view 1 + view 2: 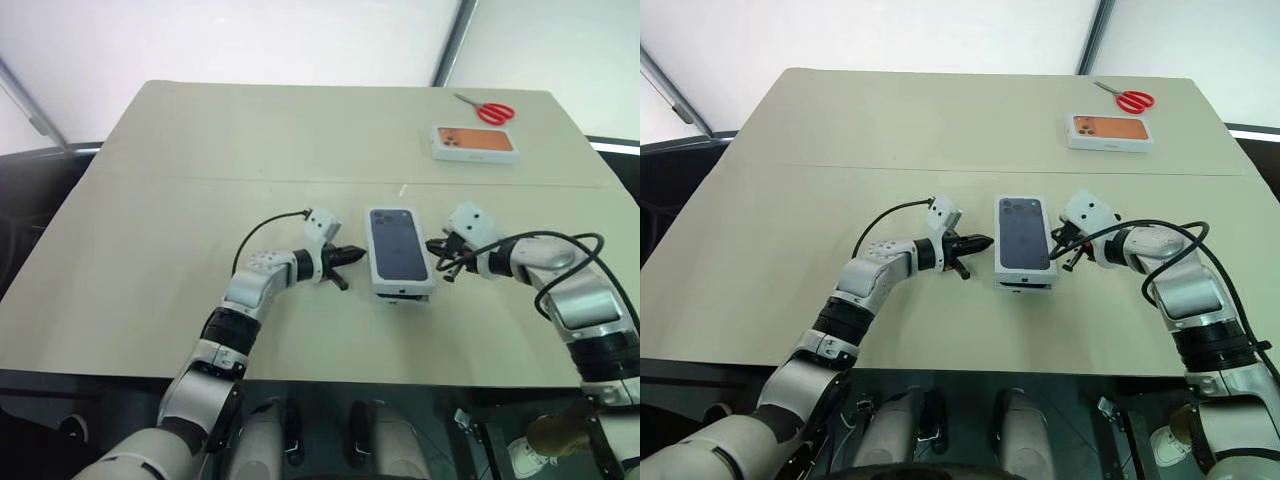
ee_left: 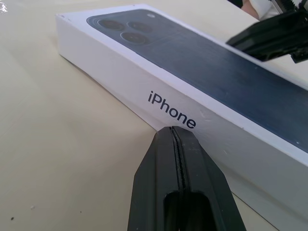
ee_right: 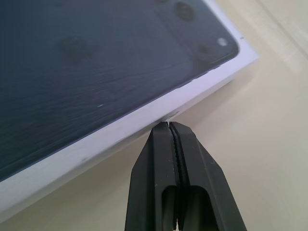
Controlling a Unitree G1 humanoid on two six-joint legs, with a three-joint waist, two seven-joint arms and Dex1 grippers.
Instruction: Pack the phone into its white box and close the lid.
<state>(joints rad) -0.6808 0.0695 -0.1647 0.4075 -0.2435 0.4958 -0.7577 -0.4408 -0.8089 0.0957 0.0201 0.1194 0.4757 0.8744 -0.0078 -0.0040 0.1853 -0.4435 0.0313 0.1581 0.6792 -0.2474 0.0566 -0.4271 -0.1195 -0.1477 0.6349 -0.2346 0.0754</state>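
Your left gripper has its two fingers pressed together on nothing, tips at the long side wall of the lid, beside the printed "iPhone" lettering. Your right gripper is likewise pressed together and empty, tips against the opposite long side wall; whether either actually touches cannot be told.

The lid sits picture-side up near the middle of the table, its long axis running away from you. The printed camera cluster is at the far end, toward your left. At the near end a lower layer, probably the white box, shows just beneath the lid. You cannot see the phone itself.

Around the lid, the tabletop is bare on all sides. At the far right corner lie a second box with an orange phone picture and red-handled scissors, well apart from both grippers.
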